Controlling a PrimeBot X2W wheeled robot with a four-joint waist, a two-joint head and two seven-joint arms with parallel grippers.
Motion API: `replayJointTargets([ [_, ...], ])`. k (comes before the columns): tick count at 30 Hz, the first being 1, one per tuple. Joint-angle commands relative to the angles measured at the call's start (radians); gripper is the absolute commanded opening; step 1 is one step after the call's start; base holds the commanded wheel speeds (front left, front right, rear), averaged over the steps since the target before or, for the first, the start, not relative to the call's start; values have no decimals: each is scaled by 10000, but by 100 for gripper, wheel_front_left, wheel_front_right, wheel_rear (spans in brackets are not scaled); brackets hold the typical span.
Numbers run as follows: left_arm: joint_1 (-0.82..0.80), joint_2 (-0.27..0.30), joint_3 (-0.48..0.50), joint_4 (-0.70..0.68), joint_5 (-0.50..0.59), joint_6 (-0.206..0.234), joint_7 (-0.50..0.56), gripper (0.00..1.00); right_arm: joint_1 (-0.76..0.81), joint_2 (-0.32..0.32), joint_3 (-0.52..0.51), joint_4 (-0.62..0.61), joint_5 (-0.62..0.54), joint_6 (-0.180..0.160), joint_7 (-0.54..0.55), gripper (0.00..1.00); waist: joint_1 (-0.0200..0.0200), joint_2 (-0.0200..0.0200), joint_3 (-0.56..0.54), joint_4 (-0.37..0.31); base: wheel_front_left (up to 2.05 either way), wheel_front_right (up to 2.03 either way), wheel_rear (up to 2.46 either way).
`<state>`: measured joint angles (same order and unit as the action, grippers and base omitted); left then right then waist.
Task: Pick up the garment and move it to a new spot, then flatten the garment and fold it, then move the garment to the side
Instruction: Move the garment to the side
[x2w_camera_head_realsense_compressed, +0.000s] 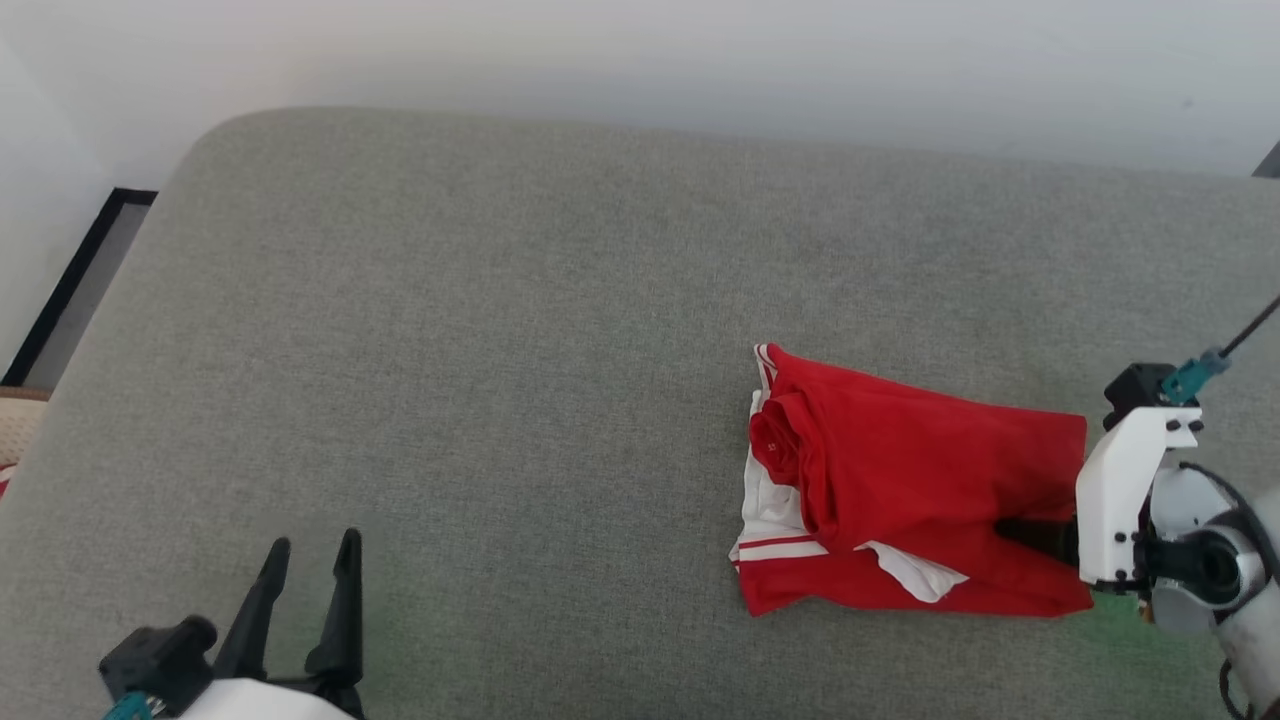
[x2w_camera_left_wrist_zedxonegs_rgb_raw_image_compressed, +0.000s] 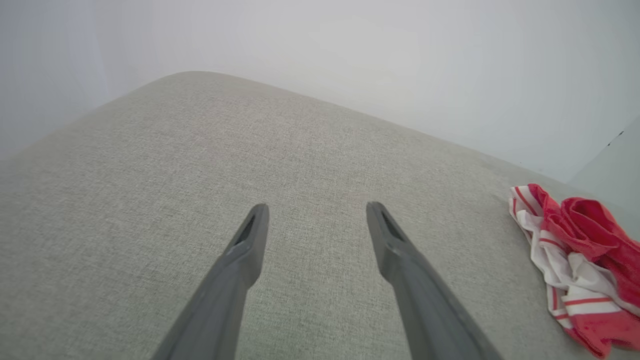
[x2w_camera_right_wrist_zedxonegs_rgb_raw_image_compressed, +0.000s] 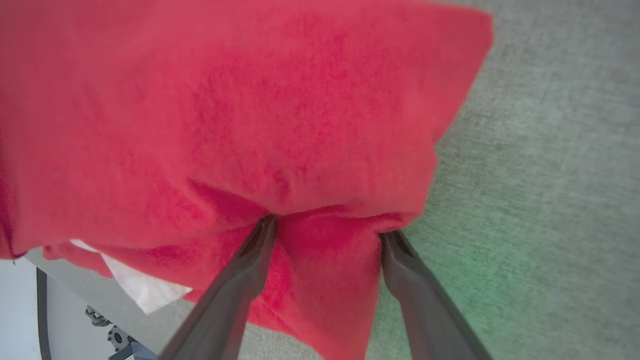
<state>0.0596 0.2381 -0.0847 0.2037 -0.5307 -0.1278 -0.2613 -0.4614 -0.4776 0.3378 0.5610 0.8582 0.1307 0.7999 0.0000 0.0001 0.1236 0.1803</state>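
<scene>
From the head we look down on a grey woven cushion (x2w_camera_head_realsense_compressed: 450, 350). Our left wrist looks low across it; our right sits close against the bright red fabric garment (x2w_camera_right_wrist_zedxonegs_rgb_raw_image_compressed: 250, 100) all views share.

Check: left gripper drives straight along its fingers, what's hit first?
Way looks free: the open left gripper points across gray cushion toward the white wall. The red garment lies off to its right, out of line. Whether it would graze the cushion first is unclear.
</scene>
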Motion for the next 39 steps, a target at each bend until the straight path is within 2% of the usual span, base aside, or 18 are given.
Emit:
replayJointTargets([
  [1,-166,20,-41,-3,-13,-39,-47,100,-35,114,85,124,76,0,113,100,0,-1,105,38,0,0,0],
  [6,-546,2,-278,56,-65,-39,-47,100,-439,319,440,881,303,-2,702,100,0,-1,403,147,0,0,0],
  [7,-623,0,-306,58,-72,-39,-47,100,-526,285,540,885,306,-2,761,54,0,-1,462,145,0,0,0],
  [8,-697,-11,-315,73,-85,-39,-47,100,-612,246,646,786,333,-2,754,22,0,-1,520,135,0,0,0],
  [9,-765,-29,-323,87,-114,-39,-47,100,-692,180,676,720,403,-2,690,0,0,-1,560,118,0,0,0],
  [16,-1263,50,-355,-214,-1,-39,-47,100,-1317,-671,795,173,264,-25,84,0,0,-1,839,-225,0,0,0],
  [26,-2068,306,-768,-810,378,-39,-46,100,-1891,-1765,498,-225,-56,-3,-318,0,0,-1,1209,-1172,0,0,0],
  [34,-2688,476,-1469,-1054,503,-39,-48,100,-2327,-2335,87,-287,-643,-3,-883,0,0,-1,1475,-1925,0,0,0],
  [39,-3363,710,-2167,-1092,492,-39,-48,100,-2678,-2632,-324,-188,-1129,-3,-1743,0,0,-1,1805,-2601,0,0,0],
])
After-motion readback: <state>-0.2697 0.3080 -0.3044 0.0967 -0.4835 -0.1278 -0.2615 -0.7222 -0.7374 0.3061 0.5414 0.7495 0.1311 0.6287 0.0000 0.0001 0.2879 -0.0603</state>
